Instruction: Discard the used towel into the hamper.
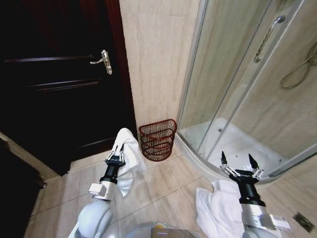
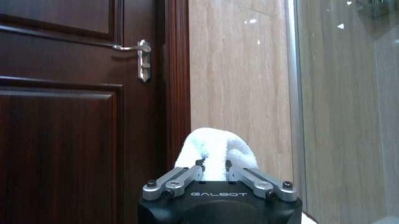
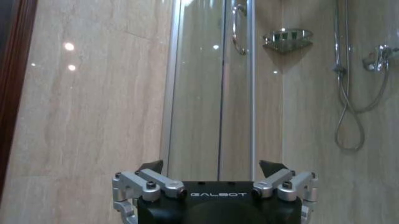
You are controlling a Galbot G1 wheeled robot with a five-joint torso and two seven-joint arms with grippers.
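Head view: dark reddish-brown openwork wire hamper [image 1: 158,139] stands on the tiled floor against the beige wall, between dark wooden door [image 1: 59,84] and glass shower enclosure [image 1: 247,84], mouth upward. White terry towel [image 1: 130,156] hangs lengthwise down from left gripper [image 1: 117,147], jaws clamped on its top fold. Hamper lies just ahead-right of that gripper, so left arm is nearer. Right gripper [image 1: 237,159] waits spread, empty, over a second white towel [image 1: 218,208].
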